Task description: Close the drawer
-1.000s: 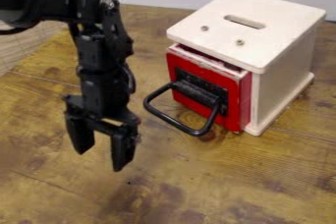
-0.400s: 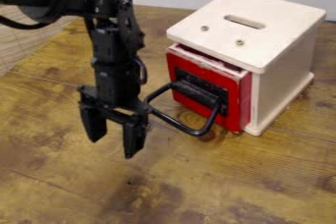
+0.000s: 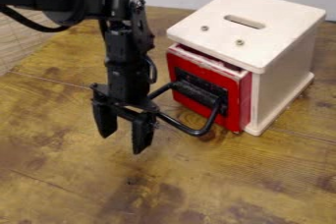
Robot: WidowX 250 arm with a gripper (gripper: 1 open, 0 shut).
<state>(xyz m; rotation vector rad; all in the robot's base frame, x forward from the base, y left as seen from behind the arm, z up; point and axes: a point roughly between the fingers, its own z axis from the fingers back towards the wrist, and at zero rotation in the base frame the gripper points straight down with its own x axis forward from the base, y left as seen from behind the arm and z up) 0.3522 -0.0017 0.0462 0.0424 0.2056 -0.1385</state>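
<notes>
Drawer: the red-fronted drawer [image 3: 205, 92] sits in the near face of a cream box [image 3: 269, 56] toward the right of the bench [image 3: 53, 184]; it stands out a little from the box, so by my reading it is not yet shut.
Handle: a black loop handle [image 3: 186, 110] juts from the drawer front toward the arm, low over the bench.
Arm: the black arm [image 3: 125, 46] reaches in from the upper left and hangs nearly straight down, wrist pointing at the bench.
Fingers: the fingers [image 3: 124, 130] are spread apart and grasp nothing; the tips hang just above the wood, just beside the outer end of the handle.
Why so placed: probably the arm is lined up in front of the drawer so it can push the handle or front back toward the box; a push needs no grip, which suits the parted fingers.
Contact: whether a finger touches the handle cannot be told, since the arm overlaps the loop's left end.
Hidden: the drawer's inside and the box's far sides are out of sight.
Cut off: the arm's base runs off the top left edge.
</notes>
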